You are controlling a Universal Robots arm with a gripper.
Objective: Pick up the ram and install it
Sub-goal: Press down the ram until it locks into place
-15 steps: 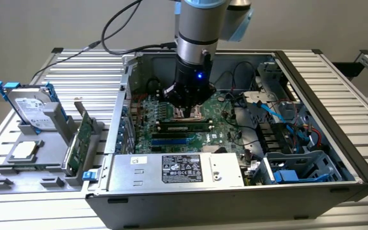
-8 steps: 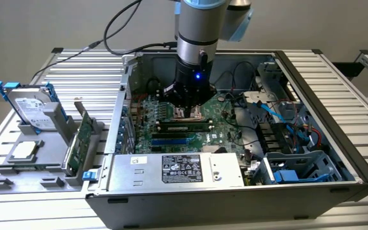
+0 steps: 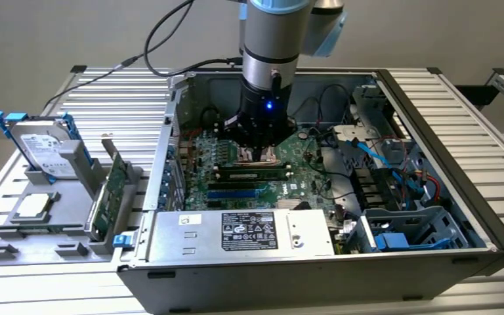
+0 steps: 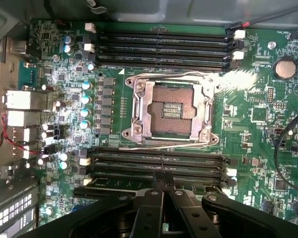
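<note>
Universal Robots arm is reaching down into the open grey metal computer case (image 3: 427,118), which lies on its side on the slatted aluminium table (image 3: 462,85). The black hand (image 3: 254,152) is low over the green motherboard (image 3: 300,154). Hand closed: in the wrist view the two black fingers (image 4: 154,198) meet at their tips with no gap, and nothing shows clamped between them. The fingertips sit above the bank of black memory slots (image 4: 154,161), just beside the square silver processor socket (image 4: 171,106), which is open and has no chip in it. The ram (image 3: 252,174), a long narrow green stick with black chips, stands on edge in a slot directly beneath and just in front of the hand, on the side toward the silver power supply box (image 3: 243,233). Cannot tell whether the fingertips touch its top edge. Well apart from the hand, outside the case, a grey parts tray (image 3: 24,243) carries a silver hard drive (image 3: 46,151), a square silver processor chip (image 3: 35,205) and a green expansion card (image 3: 110,197) standing upright.
</note>
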